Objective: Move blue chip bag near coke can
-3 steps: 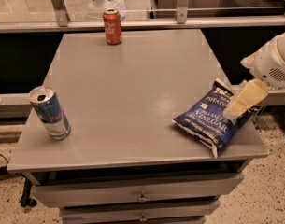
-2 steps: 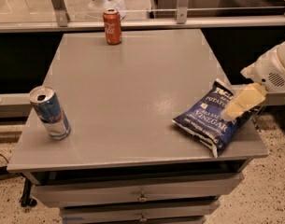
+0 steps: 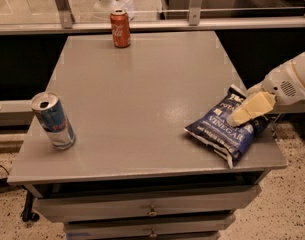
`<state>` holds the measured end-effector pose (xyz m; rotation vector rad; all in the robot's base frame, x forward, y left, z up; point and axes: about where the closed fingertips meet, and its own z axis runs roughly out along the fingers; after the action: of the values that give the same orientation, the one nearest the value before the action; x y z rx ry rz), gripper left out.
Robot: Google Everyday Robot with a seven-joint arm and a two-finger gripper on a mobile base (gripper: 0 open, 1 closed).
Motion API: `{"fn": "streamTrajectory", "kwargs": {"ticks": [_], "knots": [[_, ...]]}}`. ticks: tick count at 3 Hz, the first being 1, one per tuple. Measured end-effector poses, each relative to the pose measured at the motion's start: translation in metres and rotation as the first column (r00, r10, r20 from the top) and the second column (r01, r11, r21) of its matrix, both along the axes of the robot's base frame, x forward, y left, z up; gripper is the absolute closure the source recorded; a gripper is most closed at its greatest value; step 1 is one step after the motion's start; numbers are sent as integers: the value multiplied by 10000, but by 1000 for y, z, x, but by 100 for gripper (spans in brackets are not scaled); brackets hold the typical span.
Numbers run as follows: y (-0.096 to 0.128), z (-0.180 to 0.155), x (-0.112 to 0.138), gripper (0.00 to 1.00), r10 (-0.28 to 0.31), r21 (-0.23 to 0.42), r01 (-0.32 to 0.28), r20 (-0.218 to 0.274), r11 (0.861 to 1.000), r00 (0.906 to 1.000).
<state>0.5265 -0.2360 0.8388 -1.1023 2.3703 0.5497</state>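
The blue chip bag [image 3: 226, 129] lies flat near the right front corner of the grey table [image 3: 142, 99], its white "VINEGAR" lettering facing up. The coke can [image 3: 120, 28] stands upright at the table's far edge, left of centre, far from the bag. My gripper [image 3: 242, 115] comes in from the right on a white arm and sits over the bag's upper right part, its cream-coloured tip touching or just above the bag.
A blue-and-silver energy drink can [image 3: 53, 120] stands near the table's left front edge. Drawers [image 3: 152, 211] sit under the tabletop. A glass railing with metal posts [image 3: 194, 4] runs behind the table.
The gripper has moved slightly lower and leftward over the bag. The bag and both cans have not moved.
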Motion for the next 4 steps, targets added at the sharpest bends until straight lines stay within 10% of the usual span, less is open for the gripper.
{"fn": "streamTrajectory", "kwargs": {"ticks": [3,4], "knots": [[0,21,14,87,-731,946,730,-22,9928,9973],[-17,65,33,100,-2336,976,2239,1033,9697,9668]]}}
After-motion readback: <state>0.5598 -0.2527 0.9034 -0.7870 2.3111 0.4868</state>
